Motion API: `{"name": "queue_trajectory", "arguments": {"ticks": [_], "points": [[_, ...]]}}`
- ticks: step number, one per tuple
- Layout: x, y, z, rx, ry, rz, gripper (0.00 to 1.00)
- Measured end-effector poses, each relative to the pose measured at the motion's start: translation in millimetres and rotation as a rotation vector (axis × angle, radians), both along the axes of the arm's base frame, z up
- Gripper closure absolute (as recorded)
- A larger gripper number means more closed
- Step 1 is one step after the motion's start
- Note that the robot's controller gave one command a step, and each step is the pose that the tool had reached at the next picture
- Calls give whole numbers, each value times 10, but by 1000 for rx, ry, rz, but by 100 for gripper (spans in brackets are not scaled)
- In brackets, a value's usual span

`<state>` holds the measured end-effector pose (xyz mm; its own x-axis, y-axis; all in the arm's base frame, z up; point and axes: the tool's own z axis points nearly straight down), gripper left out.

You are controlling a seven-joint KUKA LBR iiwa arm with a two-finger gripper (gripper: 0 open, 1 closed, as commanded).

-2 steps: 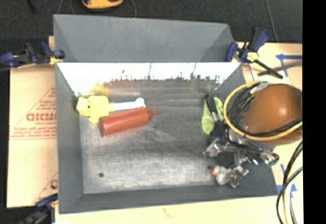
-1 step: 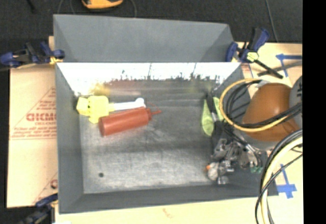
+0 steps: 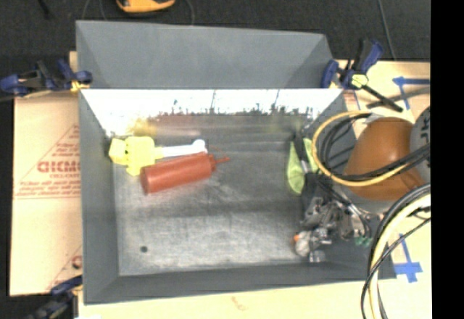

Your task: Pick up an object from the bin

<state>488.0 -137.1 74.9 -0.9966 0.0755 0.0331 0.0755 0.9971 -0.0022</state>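
Claw [image 3: 316, 236] sits low in the bin's [image 3: 217, 252] near right corner, with a yellow-green thing [image 3: 295, 169] just beside it. Red bottle [image 3: 177, 172] and yellow piece [image 3: 130, 153] lie close together, over on the left.

grey bin [image 3: 217, 78]: 1 | red squeeze bottle [image 3: 177, 172]: 1, at 9 o'clock in bin | yellow block [image 3: 130, 152]: 1, at 10 o'clock | white piece [image 3: 183, 148]: 1, at 10 o'clock | yellow-green piece [image 3: 295, 172]: 1, at 3 o'clock | loose things total: 4
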Motion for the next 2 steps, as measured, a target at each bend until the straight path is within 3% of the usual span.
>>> {"name": "queue_trajectory", "arguments": {"ticks": [1,2], "points": [[0,0,0,0,0,0,100],[-14,536,1292,7,-34,461,100]]}}
